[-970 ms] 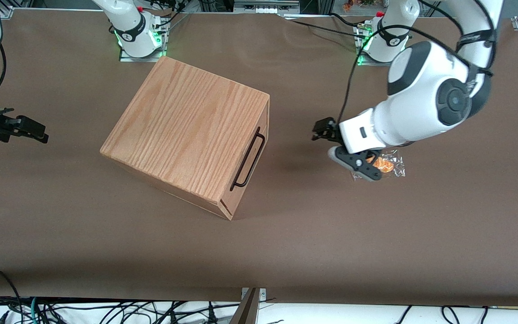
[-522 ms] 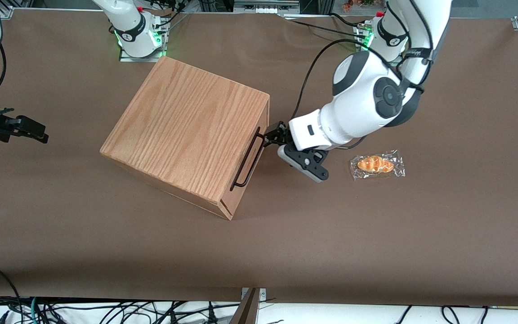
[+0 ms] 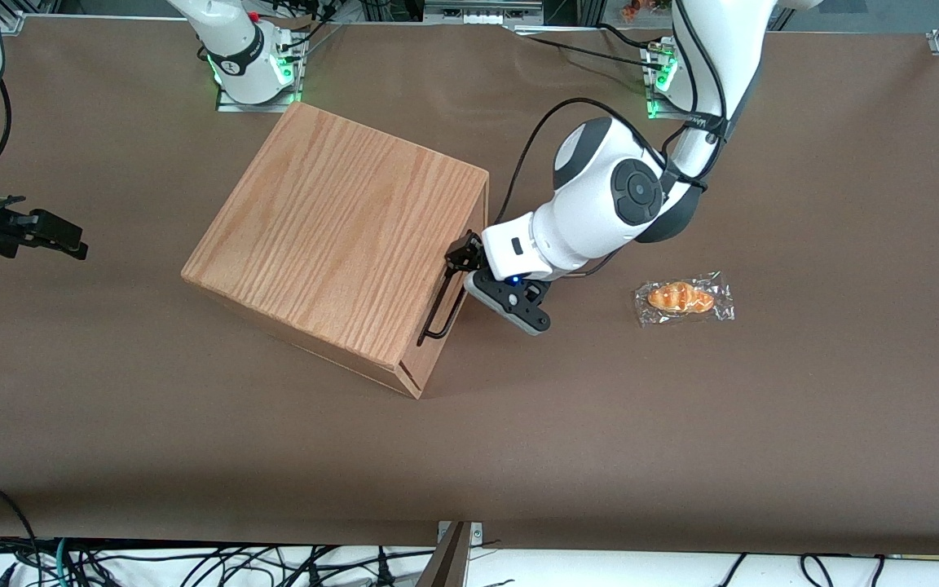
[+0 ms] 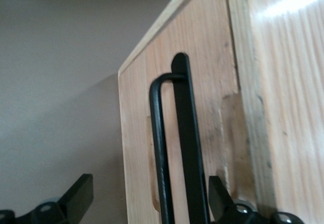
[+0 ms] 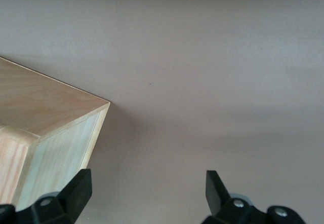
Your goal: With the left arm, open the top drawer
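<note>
We have the left arm [image 3: 608, 200] reaching toward the oak cabinet [image 3: 339, 236], its end effector [image 3: 463, 254] at the upper end of the thin black wire handle [image 3: 447, 295] on the top drawer [image 4: 197, 133]. In the wrist view the fingers [image 4: 76, 198] are spread apart, released, with the handle bar between them but nearer one pad, nothing gripped yet. We judge this straddling pose is chosen so that closing will pinch the bar and a pull can follow. The drawer is shut, flush in the cabinet, which sits on the brown desk [image 3: 681, 424] turned at an angle; in the front view the drawer front faces roughly four o'clock. The handle's long axis runs along that front, from about one o'clock down to seven o'clock. A wrapped croissant [image 3: 684, 298] lies at three o'clock from the end effector, well apart, toward the working arm's end.
</note>
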Available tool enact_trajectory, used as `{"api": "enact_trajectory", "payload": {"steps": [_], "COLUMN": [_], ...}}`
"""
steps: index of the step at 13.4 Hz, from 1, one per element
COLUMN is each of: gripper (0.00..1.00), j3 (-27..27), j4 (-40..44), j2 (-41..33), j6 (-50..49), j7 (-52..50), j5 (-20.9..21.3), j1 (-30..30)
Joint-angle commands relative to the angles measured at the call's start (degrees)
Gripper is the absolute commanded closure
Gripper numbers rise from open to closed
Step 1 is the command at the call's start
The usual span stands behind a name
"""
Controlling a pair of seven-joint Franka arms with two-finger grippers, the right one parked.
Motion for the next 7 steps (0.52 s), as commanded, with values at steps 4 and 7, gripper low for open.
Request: {"api": "enact_trajectory", "payload": {"steps": [4,7], "gripper": [0.0,0.0], "j3": [0.67,0.75], "j4": [1.95,1.86], "j2": [3.14,3.4], "j6": [1.6,1.6], "j7": [0.57,0.48], "j5": [1.68,1.96], "j1": [-0.65,-1.17]}}
